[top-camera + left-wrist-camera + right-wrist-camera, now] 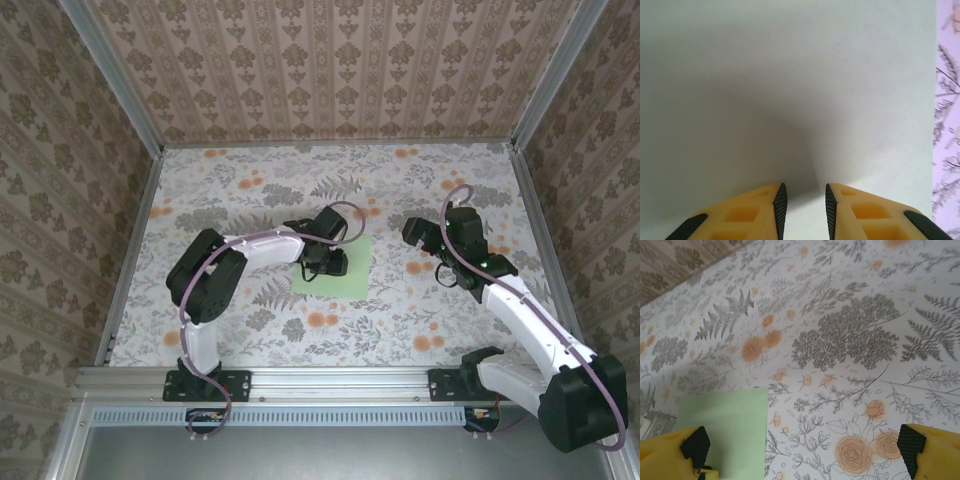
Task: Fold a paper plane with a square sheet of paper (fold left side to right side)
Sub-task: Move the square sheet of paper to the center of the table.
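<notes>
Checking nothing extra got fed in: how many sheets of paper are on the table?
1: the pale-green sheet sits mid-table beneath the left gripper; the arm covers part, so a second could hide there.

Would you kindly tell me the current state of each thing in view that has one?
Green paper sheet: lying flat on the table, not yet plane-shaped.
Left gripper: jaws slightly apart over the sheet, holding nothing.
Right gripper: jaws wide open, empty, right of the sheet.
</notes>
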{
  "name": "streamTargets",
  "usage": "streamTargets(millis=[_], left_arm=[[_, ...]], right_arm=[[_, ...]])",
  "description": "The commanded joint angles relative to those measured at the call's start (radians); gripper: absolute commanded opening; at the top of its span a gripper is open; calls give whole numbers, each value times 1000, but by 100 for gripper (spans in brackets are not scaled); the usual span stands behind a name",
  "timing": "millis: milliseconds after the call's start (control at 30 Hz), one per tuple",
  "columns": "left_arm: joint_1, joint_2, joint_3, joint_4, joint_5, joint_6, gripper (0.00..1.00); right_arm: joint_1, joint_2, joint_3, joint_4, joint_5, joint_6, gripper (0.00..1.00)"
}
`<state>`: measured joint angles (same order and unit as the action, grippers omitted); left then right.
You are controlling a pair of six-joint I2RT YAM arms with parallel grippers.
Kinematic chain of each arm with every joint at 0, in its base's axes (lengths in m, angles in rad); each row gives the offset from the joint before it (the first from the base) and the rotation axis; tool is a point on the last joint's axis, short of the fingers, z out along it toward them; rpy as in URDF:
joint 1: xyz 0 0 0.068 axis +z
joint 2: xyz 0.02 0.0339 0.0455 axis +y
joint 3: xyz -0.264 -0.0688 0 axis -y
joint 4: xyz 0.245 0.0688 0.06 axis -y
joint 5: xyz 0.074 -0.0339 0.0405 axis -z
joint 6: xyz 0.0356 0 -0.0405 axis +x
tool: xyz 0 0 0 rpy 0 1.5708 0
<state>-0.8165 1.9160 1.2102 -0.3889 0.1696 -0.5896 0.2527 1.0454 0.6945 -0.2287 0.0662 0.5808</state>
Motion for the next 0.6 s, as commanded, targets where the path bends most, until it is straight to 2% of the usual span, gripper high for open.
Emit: streamTargets(millis=[0,133,333,567], left_arm=[[-2,-22,-8,-51,38,-51,32],[13,-78,9,-54,38,-37,35],[82,-201,-26,-51,49,-26,40],[202,-274,-196,45,154,-62,40]], right_arm=[[29,37,34,-13,-5,11,100],[63,90,55,-18,1,8,100],[119,205,117,-29,-4,-2,100],[184,413,245,-65,-11,-28,100]])
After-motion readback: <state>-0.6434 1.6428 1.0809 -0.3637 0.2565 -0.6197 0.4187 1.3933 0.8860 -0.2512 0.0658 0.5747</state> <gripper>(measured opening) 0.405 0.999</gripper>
